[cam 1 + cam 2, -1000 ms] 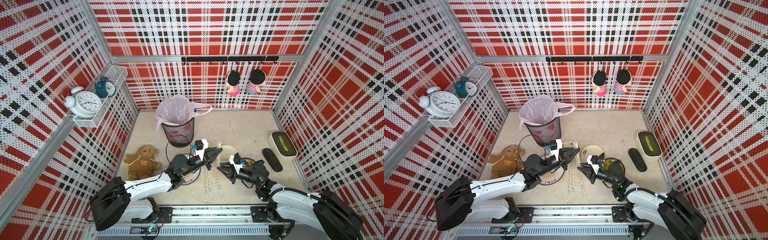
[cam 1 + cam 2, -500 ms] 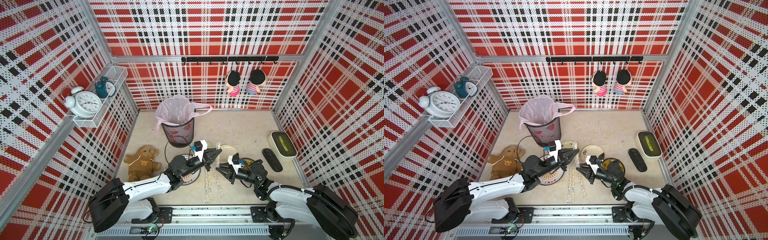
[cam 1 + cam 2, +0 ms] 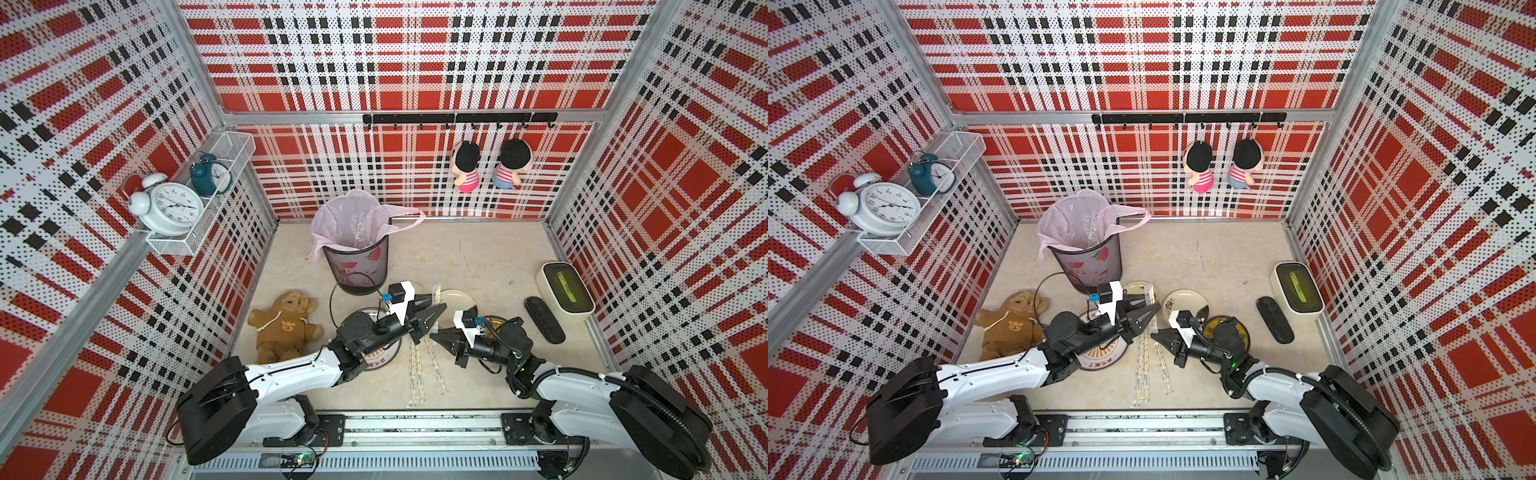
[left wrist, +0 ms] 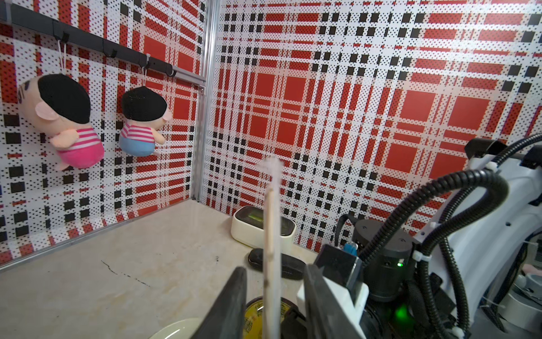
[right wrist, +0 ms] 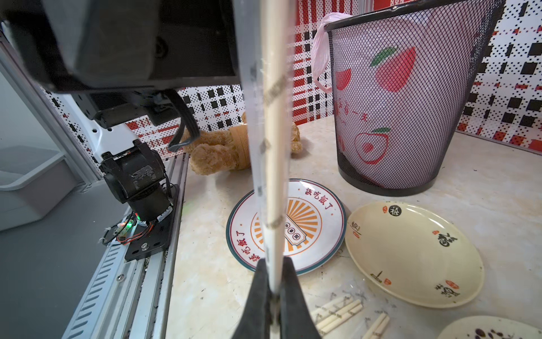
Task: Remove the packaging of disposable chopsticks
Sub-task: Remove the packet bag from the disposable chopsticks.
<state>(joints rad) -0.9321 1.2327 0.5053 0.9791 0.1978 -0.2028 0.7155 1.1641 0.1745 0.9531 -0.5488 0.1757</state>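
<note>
One pair of disposable chopsticks (image 5: pixel 274 146), pale wood inside its clear packaging (image 5: pixel 252 117), stands steeply between both arms. My right gripper (image 5: pixel 275 261) is shut on its lower end; in a top view that gripper (image 3: pixel 433 334) points left over the table's front middle. My left gripper (image 4: pixel 274 268) is open, its jaws standing apart on either side of the same wrapped chopsticks (image 4: pixel 271 229) without touching them. The upper end of the pair (image 3: pixel 436 291) pokes out past the left gripper (image 3: pixel 436 302). More pairs (image 3: pixel 417 374) lie on the table below.
A mesh bin (image 3: pixel 357 266) with a pink liner stands behind the left arm. Plates (image 5: pixel 413 252) sit around the grippers, one orange-patterned (image 5: pixel 319 223). A teddy bear (image 3: pixel 286 324) lies to the left. A black remote (image 3: pixel 543 320) and a white box (image 3: pixel 564 293) are on the right.
The left gripper's jaws have opened off the wrapped chopsticks. The right gripper has closed onto the pair's lower end. Both arms stay about where they were.
</note>
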